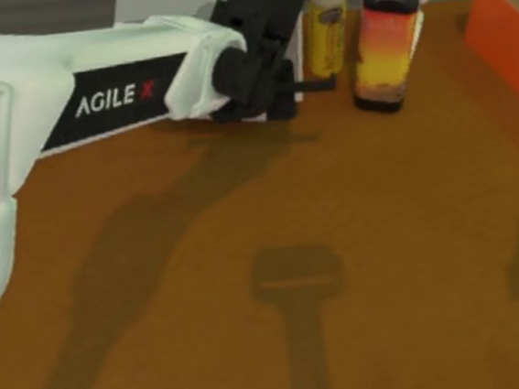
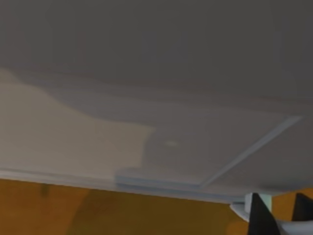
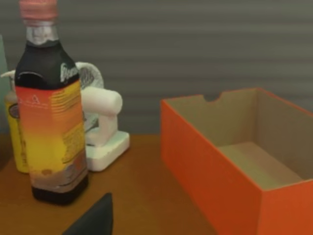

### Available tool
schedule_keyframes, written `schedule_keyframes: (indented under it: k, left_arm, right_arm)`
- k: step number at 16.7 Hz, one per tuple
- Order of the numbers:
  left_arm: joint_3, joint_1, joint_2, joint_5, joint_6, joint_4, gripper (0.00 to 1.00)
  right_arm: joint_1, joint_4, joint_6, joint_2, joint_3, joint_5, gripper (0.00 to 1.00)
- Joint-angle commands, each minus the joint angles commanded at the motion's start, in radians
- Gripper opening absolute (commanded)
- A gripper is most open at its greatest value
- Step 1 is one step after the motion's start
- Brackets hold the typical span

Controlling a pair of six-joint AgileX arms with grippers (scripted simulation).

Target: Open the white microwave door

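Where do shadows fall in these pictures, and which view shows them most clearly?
Top view: the left arm casts a long dark shadow across the brown table; two smaller shadows lie near the middle and at the table's right edge. Left wrist view: a soft shadow covers part of the white microwave. Right wrist view: even light, hardly any shadow.
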Motion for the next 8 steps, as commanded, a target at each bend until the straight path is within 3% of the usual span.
schedule_keyframes:
  k: [8]
  left_arm:
    - [-0.083,0.019,-0.053,0.040,0.067,0.049,0.00]
  right_arm:
    - [0.000,0.000,0.000,0.000,0.000,0.000,1.00]
